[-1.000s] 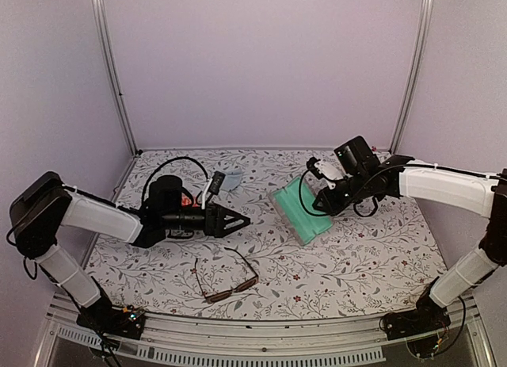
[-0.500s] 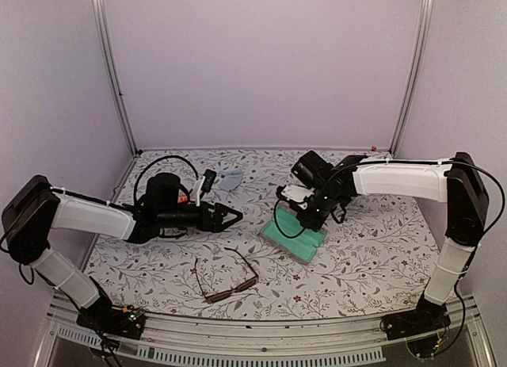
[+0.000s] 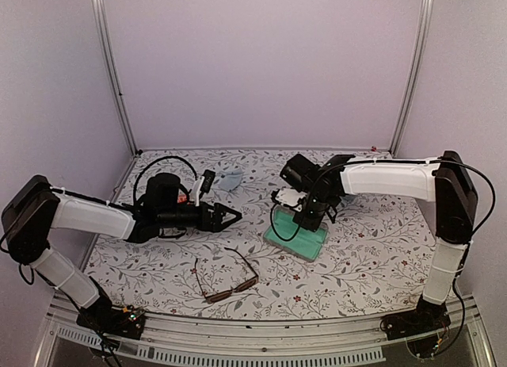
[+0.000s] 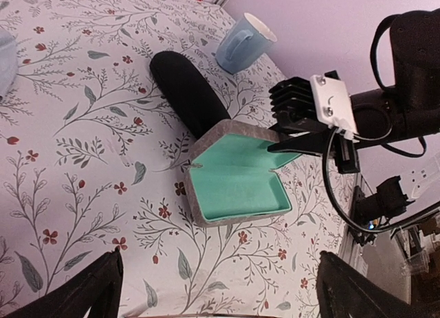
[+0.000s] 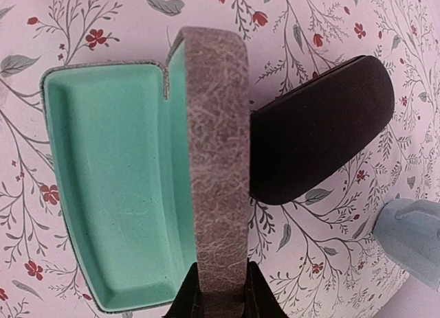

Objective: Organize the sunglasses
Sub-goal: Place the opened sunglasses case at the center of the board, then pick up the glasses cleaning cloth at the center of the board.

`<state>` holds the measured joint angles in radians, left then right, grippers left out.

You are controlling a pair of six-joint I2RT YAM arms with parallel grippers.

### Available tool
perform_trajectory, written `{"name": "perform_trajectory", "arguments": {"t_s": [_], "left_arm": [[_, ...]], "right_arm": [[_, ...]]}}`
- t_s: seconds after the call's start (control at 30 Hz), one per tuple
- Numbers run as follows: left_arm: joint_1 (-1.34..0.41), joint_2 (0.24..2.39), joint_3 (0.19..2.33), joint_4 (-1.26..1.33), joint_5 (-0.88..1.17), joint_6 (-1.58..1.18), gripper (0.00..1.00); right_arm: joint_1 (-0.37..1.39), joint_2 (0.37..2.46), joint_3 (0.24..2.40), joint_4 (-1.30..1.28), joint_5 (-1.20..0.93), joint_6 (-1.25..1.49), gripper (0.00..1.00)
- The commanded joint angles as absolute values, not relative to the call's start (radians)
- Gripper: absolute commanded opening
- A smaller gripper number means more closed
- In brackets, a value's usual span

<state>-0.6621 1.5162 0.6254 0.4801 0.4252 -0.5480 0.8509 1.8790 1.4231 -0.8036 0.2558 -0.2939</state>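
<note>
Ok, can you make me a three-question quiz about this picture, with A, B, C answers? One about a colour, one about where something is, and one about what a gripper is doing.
1. What colour is the grey case inside?
A. green
B. yellow
C. red

2. Where are the brown glasses?
A. in the grey case
B. on the table, near the front edge
C. on top of the grey case

3. What is the right gripper doing?
A. hanging open in the air
B. shut on the lid of the grey case
C. holding the brown glasses

Answers:
1. A, both wrist views show a green lining.
2. B, the top view shows them lying on the cloth, apart from the case.
3. B, the right wrist view shows it pinching the raised lid's edge.
</note>
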Motion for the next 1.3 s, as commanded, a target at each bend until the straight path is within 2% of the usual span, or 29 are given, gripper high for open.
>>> {"name": "perform_trajectory", "arguments": {"t_s": [0.0, 0.2, 0.37, 0.4, 0.57, 0.7, 0.77, 0.97, 1.27], "left_arm": [[-0.646, 1.519, 0.651, 0.471, 0.419, -0.538, 0.99], [-0.643, 1.526, 0.655, 0.467, 0.419, -0.537, 0.99], [-0.638, 1.529, 0.667, 0.449, 0.407, -0.534, 0.99], [-0.637, 1.529, 0.672, 0.445, 0.405, -0.530, 0.99], [-0.637, 1.528, 0.716, 0.385, 0.365, -0.495, 0.99], [-0.635, 1.536, 0.774, 0.306, 0.292, -0.435, 0.99], [-0.634, 1.551, 0.812, 0.259, 0.237, -0.398, 0.99], [-0.596, 1.675, 0.983, 0.091, 0.120, -0.293, 0.95], [-0.490, 1.951, 1.253, -0.032, 0.116, -0.222, 0.78]], "right_arm": [[0.859, 1.900, 1.480, -0.822, 0.318, -0.324, 0.03], [0.870, 1.934, 1.493, -0.828, 0.365, -0.337, 0.06], [0.876, 1.948, 1.495, -0.824, 0.380, -0.329, 0.18], [0.876, 1.947, 1.494, -0.819, 0.380, -0.324, 0.25], [0.876, 1.915, 1.476, -0.781, 0.356, -0.305, 0.46], [0.876, 1.845, 1.436, -0.709, 0.299, -0.290, 0.68], [0.876, 1.799, 1.400, -0.661, 0.265, -0.278, 0.75], [0.876, 1.676, 1.312, -0.543, 0.230, -0.233, 0.76], [0.875, 1.585, 1.191, -0.459, 0.201, -0.169, 0.76]]}}
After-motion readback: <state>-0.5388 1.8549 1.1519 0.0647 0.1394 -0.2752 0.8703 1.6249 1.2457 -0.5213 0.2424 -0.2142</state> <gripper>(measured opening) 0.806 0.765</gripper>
